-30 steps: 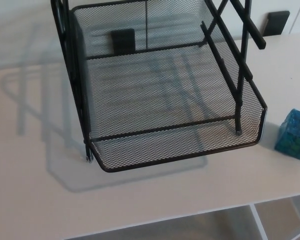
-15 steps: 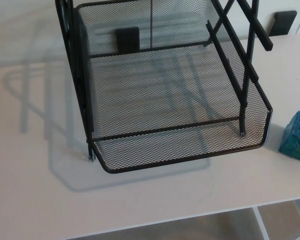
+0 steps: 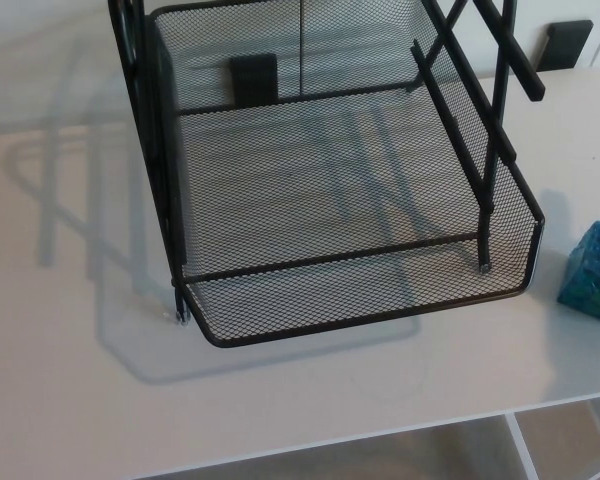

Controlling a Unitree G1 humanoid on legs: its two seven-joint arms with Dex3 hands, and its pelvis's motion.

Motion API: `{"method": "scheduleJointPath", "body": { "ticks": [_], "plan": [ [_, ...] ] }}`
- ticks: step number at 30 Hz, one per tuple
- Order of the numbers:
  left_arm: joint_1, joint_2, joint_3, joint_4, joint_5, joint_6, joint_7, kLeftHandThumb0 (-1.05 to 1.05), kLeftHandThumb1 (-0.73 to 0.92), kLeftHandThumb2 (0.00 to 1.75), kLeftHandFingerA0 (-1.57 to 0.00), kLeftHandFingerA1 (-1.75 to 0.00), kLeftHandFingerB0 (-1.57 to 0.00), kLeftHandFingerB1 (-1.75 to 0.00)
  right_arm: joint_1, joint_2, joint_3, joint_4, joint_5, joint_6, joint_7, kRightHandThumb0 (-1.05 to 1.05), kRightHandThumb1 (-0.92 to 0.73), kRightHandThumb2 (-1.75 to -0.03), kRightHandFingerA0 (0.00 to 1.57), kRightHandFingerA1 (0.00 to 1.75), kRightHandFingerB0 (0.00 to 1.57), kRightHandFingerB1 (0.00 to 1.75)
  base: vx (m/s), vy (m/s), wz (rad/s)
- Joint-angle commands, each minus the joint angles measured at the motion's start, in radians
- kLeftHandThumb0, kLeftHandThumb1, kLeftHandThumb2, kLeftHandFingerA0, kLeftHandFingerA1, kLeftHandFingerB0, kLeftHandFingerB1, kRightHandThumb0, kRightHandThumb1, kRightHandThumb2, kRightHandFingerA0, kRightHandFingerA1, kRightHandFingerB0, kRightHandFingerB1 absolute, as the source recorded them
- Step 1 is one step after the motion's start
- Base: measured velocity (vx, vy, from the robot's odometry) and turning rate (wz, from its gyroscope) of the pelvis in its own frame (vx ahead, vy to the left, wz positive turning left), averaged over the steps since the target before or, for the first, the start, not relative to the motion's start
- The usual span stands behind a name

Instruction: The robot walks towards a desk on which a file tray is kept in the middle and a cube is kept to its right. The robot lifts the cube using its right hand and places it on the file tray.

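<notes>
Change: your camera view shifted; a new shadow fell beside the cube.
Cube: teal speckled cube point(image 3: 592, 273) sits on the white counter point(image 3: 70, 390), right of the black wire-mesh file tray point(image 3: 360, 322).
Hands: out of view; state cannot be told.
Progress: your grasp and placing remain.

File tray point(image 3: 528, 262): black wire mesh, fine diamond weave, black frame bars. Cube point(image 3: 594, 273): mottled teal and blue, glittery speckle. Table point(image 3: 70, 380): plain off-white, grey shadow stripes. Two black brackets point(image 3: 254, 79) behind, against white.
</notes>
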Motion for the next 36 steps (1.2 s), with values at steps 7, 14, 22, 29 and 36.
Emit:
{"method": "scheduleJointPath", "body": {
  "ticks": [7,14,22,29,36],
  "plan": [
    [-0.011,0.023,-0.001,0.042,0.003,-0.042,-0.011,-0.85,0.64,1.16,-0.35,-0.77,-0.08,-0.6,-0.073,0.061,0.203,0.105,-0.225,-0.058,0.012,-0.64,-0.6,-0.59,0.33,0.81,0.14,0.28,0.0,0.0,0.0],
    [0.001,0.019,-0.002,0.039,-0.001,-0.043,-0.006,-0.96,0.68,1.19,-0.32,-0.76,-0.1,-0.61,-0.084,0.115,0.202,0.096,-0.258,-0.059,-0.011,-0.64,-0.49,-0.82,0.22,0.55,0.09,0.4,0.0,0.0,0.0],
    [-0.022,0.015,0.003,0.081,-0.002,-0.041,0.007,-0.95,0.68,1.18,-0.35,-0.78,-0.15,-0.63,-0.074,0.152,0.175,0.092,-0.297,-0.094,-0.05,-0.61,-0.58,-0.58,0.33,0.61,0.19,0.28,0.0,0.0,0.0],
    [-0.006,0.021,-0.03,0.058,0.022,-0.049,-0.004,-0.95,0.68,1.19,-0.3,-0.75,-0.15,-0.63,-0.065,0.148,0.248,0.056,-0.411,-0.033,0.0,-0.68,-0.47,-0.83,0.16,0.52,0.05,0.38,0.0,0.0,0.0],
    [-0.017,0.016,-0.071,0.063,0.039,-0.034,0.008,-0.95,0.87,0.66,-0.2,-0.77,-0.16,-0.62,-0.041,0.122,0.329,0.095,-0.518,0.005,0.019,-0.72,-0.49,-0.84,0.16,0.53,0.05,0.37,0.0,0.0,0.0]
  ]
}}
